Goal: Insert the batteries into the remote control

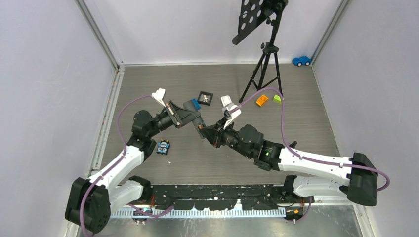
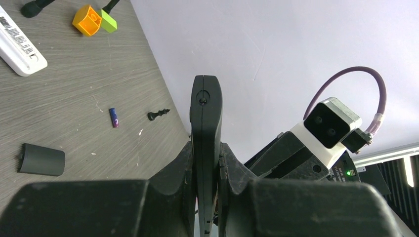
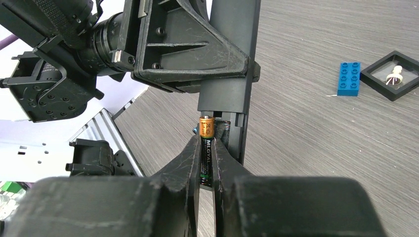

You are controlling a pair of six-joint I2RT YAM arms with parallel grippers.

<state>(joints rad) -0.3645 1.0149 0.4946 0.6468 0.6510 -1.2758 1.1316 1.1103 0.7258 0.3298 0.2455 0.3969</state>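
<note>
The black remote control (image 2: 206, 118) stands edge-on between my left gripper's (image 2: 206, 148) fingers, which are shut on it. From the right wrist view the remote (image 3: 230, 59) shows its open battery bay with a spring (image 3: 223, 126). My right gripper (image 3: 206, 143) is shut on a battery (image 3: 206, 127) with an orange cap and a black-green body, its cap at the mouth of the bay. In the top view both grippers meet mid-table, left (image 1: 184, 117) and right (image 1: 205, 131). A purple-blue battery (image 2: 114, 117) lies loose on the table.
A grey battery cover (image 2: 42, 159), a small black screw-like piece (image 2: 158, 114) and a white remote (image 2: 17, 47) lie on the table. A blue brick (image 1: 196, 104), black frame (image 1: 205, 98), orange block (image 1: 262, 100), green block (image 1: 277, 98), tripod (image 1: 267, 69) and blue car (image 1: 301, 60) stand farther back.
</note>
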